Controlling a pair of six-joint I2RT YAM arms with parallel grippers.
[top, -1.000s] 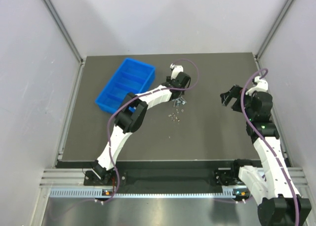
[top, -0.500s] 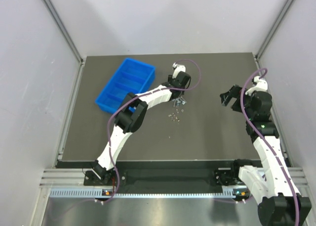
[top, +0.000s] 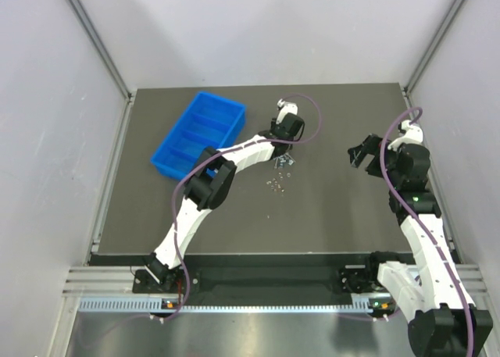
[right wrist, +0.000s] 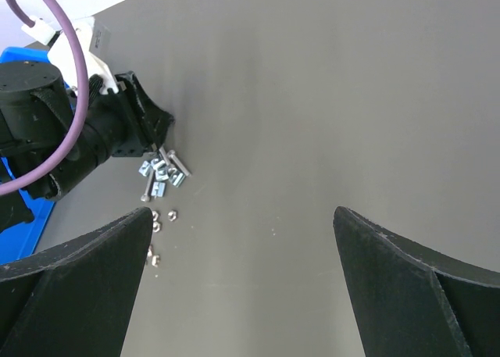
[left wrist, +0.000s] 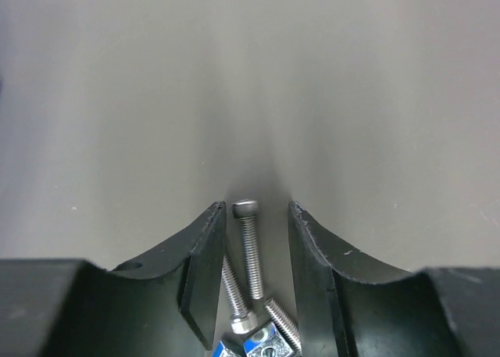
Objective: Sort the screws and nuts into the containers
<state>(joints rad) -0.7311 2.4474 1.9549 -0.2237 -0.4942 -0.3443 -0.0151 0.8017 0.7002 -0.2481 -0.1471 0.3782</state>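
In the left wrist view my left gripper [left wrist: 256, 208] stands open on the dark mat, one finger on each side of a silver screw [left wrist: 250, 251], with a gap on both sides. Two more screws [left wrist: 234, 294] and square nuts [left wrist: 262, 343] lie deeper between the fingers. From above, the left gripper [top: 284, 152] sits at the far edge of the screw pile [top: 283, 162]; small nuts [top: 275, 185] lie just nearer. The blue container tray [top: 166, 168] is to the left. My right gripper [top: 359, 154] hovers wide open and empty, well to the right.
The right wrist view shows the right gripper [right wrist: 241, 212] over bare mat, with the pile [right wrist: 160, 173], loose hex nuts [right wrist: 160, 216] and the left gripper [right wrist: 160, 150] at the upper left. Grey walls and metal rails border the mat.
The left wrist has shifted slightly to the right and farther away over the pile. The right arm has not moved.
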